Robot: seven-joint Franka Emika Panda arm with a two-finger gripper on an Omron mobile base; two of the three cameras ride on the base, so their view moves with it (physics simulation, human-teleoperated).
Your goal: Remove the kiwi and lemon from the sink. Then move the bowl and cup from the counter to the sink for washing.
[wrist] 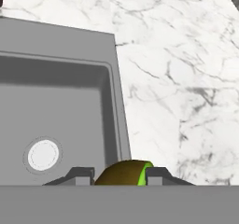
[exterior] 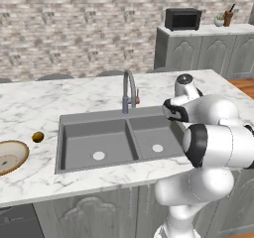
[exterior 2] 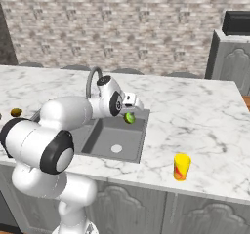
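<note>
The kiwi (wrist: 123, 172), brown with a green cut face, sits clamped between the two fingertips of the gripper (wrist: 120, 174) at the bottom centre of the hand view, held over the right rim of the sink (wrist: 70, 45). Both basins of the sink hold nothing but their pale drains. At the left edge of the left base view, the bowl (exterior: 11, 155) rests on the counter (exterior: 39, 103) with a small golden-brown fruit (exterior: 37, 137) just beside it. The yellow cup (exterior 2: 181, 166) stands lower right in the right base view.
</note>
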